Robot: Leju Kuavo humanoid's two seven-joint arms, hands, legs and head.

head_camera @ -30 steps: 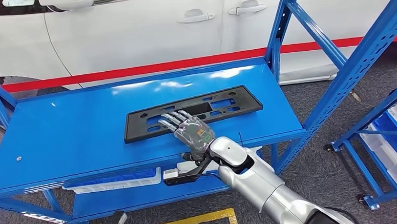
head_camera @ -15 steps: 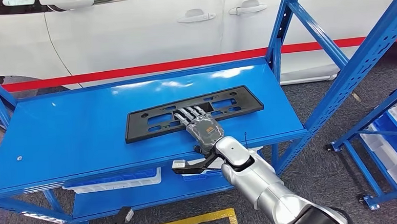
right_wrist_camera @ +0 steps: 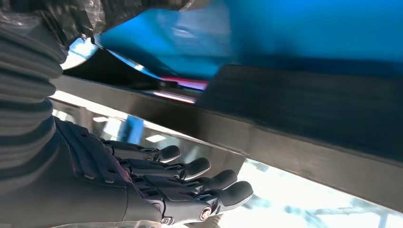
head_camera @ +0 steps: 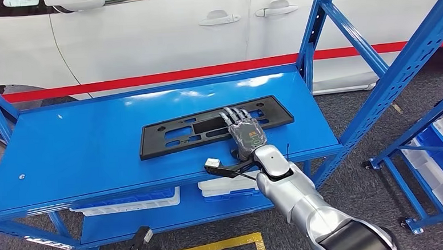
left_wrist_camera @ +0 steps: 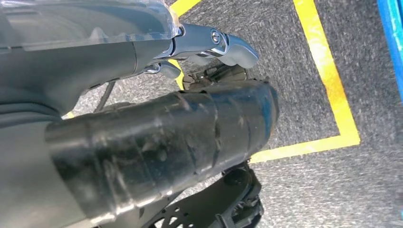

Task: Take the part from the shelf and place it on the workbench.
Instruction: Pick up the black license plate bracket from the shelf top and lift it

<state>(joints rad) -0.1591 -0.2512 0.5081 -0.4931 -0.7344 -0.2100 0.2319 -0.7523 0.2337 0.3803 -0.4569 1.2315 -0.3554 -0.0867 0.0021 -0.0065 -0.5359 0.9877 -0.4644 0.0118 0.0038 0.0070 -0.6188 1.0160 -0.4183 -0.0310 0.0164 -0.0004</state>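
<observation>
Blue shelf, w/ white car behind, is topped by black part, over whose right half right hand is laid flat, fingers extended, nothing grasped; left hand state can't be told.

Grey carpet floor with yellow tape marking. White car behind blue steel racking; red stripe along it.

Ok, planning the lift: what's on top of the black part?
The right hand lies over the black part near its right-centre, fingers extended across it. Nothing else sits on the part. What lies beneath the hand is hidden. The part rests on the blue shelf.
</observation>
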